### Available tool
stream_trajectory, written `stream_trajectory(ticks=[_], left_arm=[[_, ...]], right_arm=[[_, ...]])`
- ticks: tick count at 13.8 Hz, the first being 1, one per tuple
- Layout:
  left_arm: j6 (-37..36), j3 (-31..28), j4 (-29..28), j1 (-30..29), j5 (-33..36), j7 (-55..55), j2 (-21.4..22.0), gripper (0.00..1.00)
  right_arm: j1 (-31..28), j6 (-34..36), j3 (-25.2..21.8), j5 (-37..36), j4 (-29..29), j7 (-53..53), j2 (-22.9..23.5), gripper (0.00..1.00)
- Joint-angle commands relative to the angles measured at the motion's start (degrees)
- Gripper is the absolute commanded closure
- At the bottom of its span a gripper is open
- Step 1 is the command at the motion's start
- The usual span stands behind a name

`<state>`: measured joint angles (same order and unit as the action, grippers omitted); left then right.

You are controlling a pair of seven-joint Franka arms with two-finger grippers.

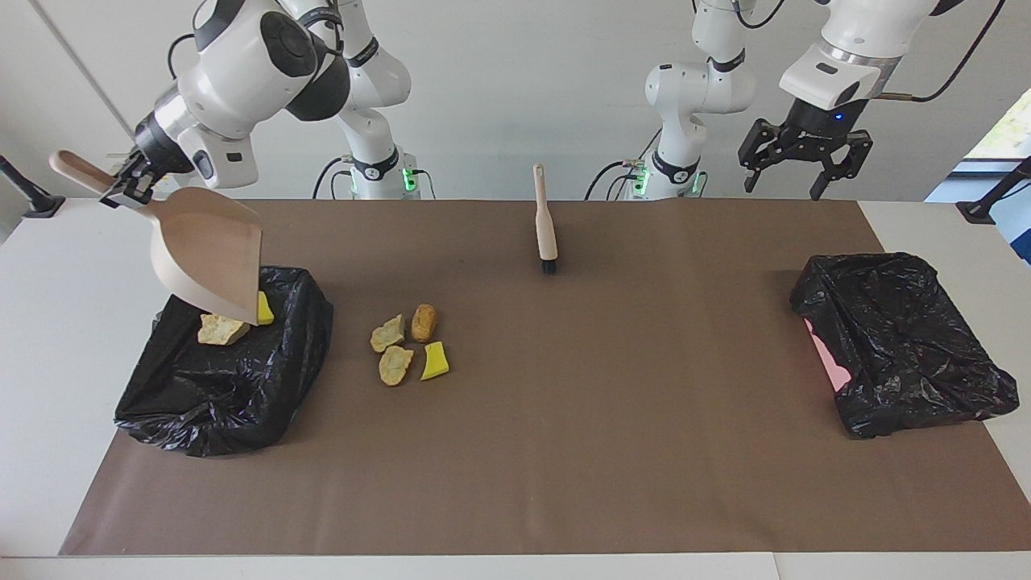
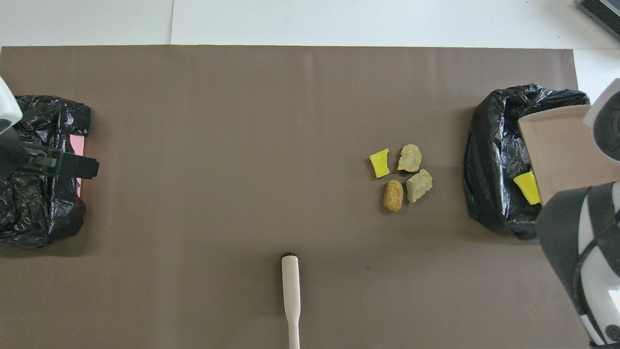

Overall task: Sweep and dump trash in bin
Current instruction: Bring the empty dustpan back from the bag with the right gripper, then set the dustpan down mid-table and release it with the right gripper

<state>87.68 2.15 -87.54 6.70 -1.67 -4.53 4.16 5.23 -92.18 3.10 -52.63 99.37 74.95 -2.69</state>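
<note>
My right gripper (image 1: 129, 181) is shut on the handle of a beige dustpan (image 1: 211, 258) and holds it tilted, mouth down, over the black-bag bin (image 1: 201, 403) at the right arm's end. A tan chunk (image 1: 221, 329) and a yellow foam bit (image 1: 264, 308) lie in that bin under the pan's lip. Several more trash lumps lie on the brown mat beside the bin: two tan chunks (image 1: 389, 333), an orange-brown one (image 1: 424, 322) and a yellow bit (image 1: 434, 361). In the overhead view the dustpan (image 2: 557, 150) covers part of the bin (image 2: 489, 194). My left gripper (image 1: 804, 173) is open and empty in the air.
A brush with a beige handle (image 1: 545, 221) lies on the mat (image 1: 564, 451) near the robots, mid-table, also seen in the overhead view (image 2: 290, 300). A second black-bag bin (image 1: 902, 346) with a pink patch (image 1: 826, 358) sits at the left arm's end, under my waiting left gripper (image 2: 72, 165).
</note>
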Motion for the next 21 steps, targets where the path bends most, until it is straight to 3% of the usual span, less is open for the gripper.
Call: stream_trajectory(ticks=[1,4,6,9,12,16,18,21], left_arm=[[-3.3,0.7,3.6,-2.0,-1.1,-3.4,-1.8,0.00],[-2.7,0.3,3.3,-2.3,-0.5,-3.7,-1.1,0.00],[-3.2,0.4,3.4,-2.3,0.4,-3.8,-1.3,0.00],[-3.5,0.4,3.4,-2.2,1.1,-4.0,-1.5,0.00],[-3.6,0.5,3.3,-2.2,0.9,-3.9,-1.5,0.00],[-3.7,0.5,2.6,-2.3,0.7,-3.6,-1.0,0.00],[-3.6,0.5,2.6,-2.4,0.7,-3.6,-1.0,0.00],[-3.6,0.5,2.6,-2.3,0.7,-3.6,-1.1,0.00]], right_arm=[[0.0,0.2,0.7,10.0,-0.7,-13.8,0.1,1.00],[4.3,0.7,0.9,15.2,-0.7,-29.4,3.0,1.00],[6.7,0.7,1.0,22.4,-0.9,-42.4,5.1,1.00],[14.3,0.8,1.0,28.8,-2.4,-63.0,9.3,1.00],[16.0,0.6,1.1,41.6,-8.8,-83.6,15.9,1.00],[21.7,-4.0,1.1,50.7,-17.9,-102.7,25.5,1.00],[23.2,-9.9,1.1,56.5,-20.2,-107.8,29.4,1.00],[25.5,-13.7,1.1,58.0,-27.9,-112.6,37.2,1.00]])
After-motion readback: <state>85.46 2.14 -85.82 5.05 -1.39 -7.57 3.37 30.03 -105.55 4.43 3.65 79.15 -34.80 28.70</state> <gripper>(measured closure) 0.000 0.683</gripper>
